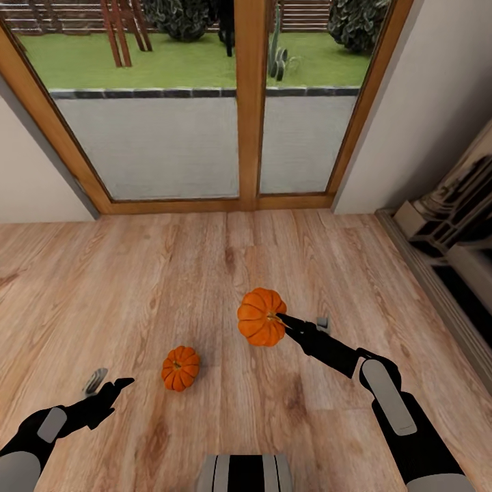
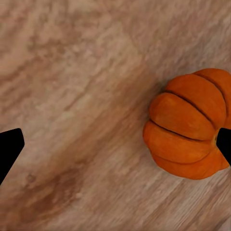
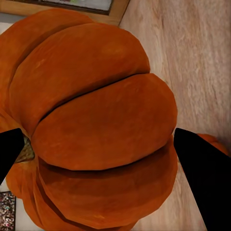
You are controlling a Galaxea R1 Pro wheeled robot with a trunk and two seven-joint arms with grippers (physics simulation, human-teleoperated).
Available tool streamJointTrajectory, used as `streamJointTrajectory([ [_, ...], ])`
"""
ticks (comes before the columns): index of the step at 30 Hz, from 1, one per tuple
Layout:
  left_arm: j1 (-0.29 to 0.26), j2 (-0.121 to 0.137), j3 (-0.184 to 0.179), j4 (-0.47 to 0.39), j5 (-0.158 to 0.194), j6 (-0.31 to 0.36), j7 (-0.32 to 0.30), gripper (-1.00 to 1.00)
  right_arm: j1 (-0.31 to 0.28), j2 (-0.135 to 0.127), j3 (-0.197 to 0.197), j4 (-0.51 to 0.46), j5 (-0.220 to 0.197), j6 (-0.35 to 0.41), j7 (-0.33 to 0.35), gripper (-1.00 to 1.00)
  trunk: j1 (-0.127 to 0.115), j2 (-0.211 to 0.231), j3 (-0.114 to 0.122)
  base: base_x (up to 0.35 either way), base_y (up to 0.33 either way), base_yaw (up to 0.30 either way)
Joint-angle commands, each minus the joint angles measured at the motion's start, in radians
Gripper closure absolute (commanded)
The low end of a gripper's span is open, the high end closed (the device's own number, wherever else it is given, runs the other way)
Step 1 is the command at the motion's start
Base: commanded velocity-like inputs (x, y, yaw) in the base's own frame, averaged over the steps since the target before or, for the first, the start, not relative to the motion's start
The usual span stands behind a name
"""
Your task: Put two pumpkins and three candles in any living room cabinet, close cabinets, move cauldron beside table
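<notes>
We hold one pumpkin [image 1: 261,317] between the right gripper [image 1: 283,321] jaws; a shallow grip risks slip. The left gripper [image 1: 113,387] jaws stand wide, the second pumpkin [image 1: 180,367] just beside them.

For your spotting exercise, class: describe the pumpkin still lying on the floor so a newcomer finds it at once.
Start at the big glass doors and come down the wooden floor toward the robot. The loose pumpkin lies on the boards beside the left gripper. Unlike the other pumpkin, held up in the right gripper's jaws, nothing grips it.
</notes>
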Motion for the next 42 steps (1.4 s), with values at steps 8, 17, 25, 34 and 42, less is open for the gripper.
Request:
streamJointTrajectory([
  [8, 0.000, 0.000, -0.001, 0.000, 0.000, 0.000, 0.000, -1.00, 0.000, 0.000, 0.002, 0.000, 0.002, -0.001, -0.004, 1.00, 0.000, 0.000, 0.000, 0.000, -0.056, 0.000],
  [17, 0.000, 0.000, 0.000, 0.000, 0.000, 0.000, 0.000, -1.00, 0.000, 0.000, 0.002, 0.000, 0.005, -0.002, -0.004, 1.00, 0.000, 0.000, 0.000, 0.000, -0.186, 0.000],
  [25, 0.000, 0.000, -0.001, 0.000, 0.000, 0.000, 0.001, -1.00, 0.000, 0.000, 0.002, 0.000, 0.007, -0.002, -0.004, 1.00, 0.000, 0.000, 0.000, 0.145, -0.111, 0.000],
  [34, 0.000, 0.000, 0.000, 0.000, 0.000, 0.000, 0.001, -1.00, 0.000, 0.000, 0.003, 0.000, 0.007, -0.003, -0.004, 1.00, 0.000, 0.000, 0.000, 0.134, -0.054, 0.000],
  [42, 0.000, 0.002, 0.000, 0.000, 0.001, 0.000, -0.001, -1.00, 0.000, 0.000, 0.003, 0.000, 0.008, -0.003, -0.004, 1.00, 0.003, -0.002, -0.027, 0.004, -0.001, 0.000],
])
